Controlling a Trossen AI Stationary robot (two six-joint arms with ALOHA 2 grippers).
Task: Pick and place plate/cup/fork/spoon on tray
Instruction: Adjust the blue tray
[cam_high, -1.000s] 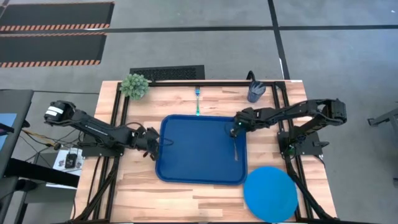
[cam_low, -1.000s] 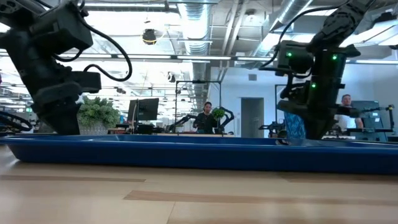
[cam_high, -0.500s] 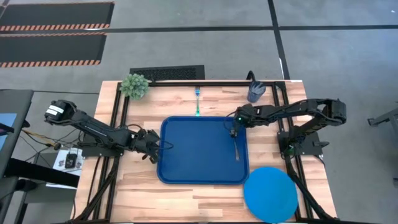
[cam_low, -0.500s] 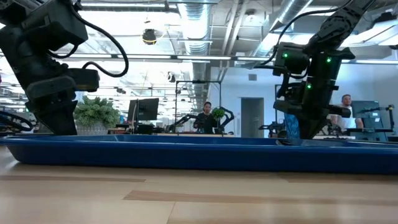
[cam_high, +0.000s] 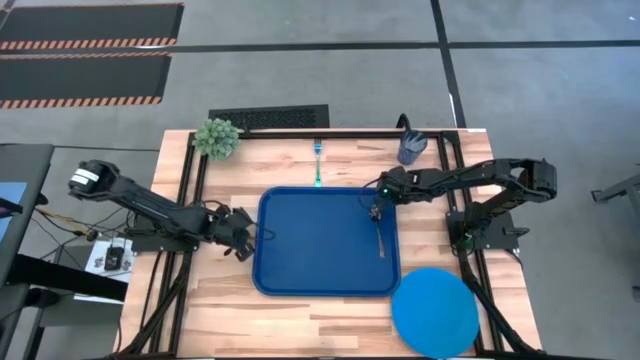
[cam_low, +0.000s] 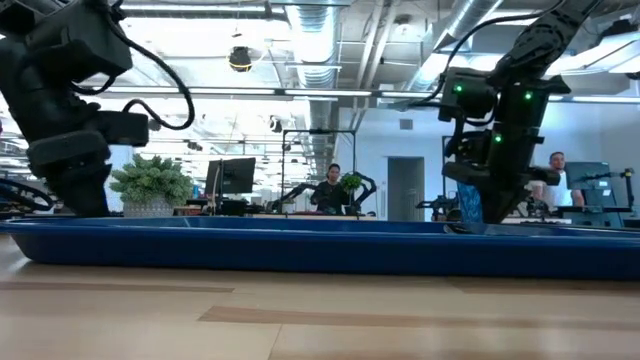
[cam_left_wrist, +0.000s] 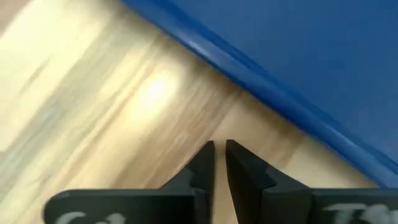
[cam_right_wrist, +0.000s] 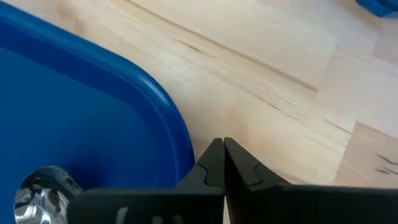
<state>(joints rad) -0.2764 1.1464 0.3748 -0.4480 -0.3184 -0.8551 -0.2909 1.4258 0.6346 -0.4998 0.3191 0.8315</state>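
Four items are off the tray (cam_high: 300, 245), and both grippers, left (cam_high: 243, 240) at 9 o'clock, right (cam_high: 376, 211) at 2, are pinched together empty, so the right could easily nudge the spoon (cam_high: 379, 240).

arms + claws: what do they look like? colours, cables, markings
Both arms are dark, near-black, jointed links with black cables looping alongside. The left arm carries a white label near its shoulder; the right arm shows small green lights near its wrist. Each claw, left claw and right claw, has two slim, tapered black fingers.
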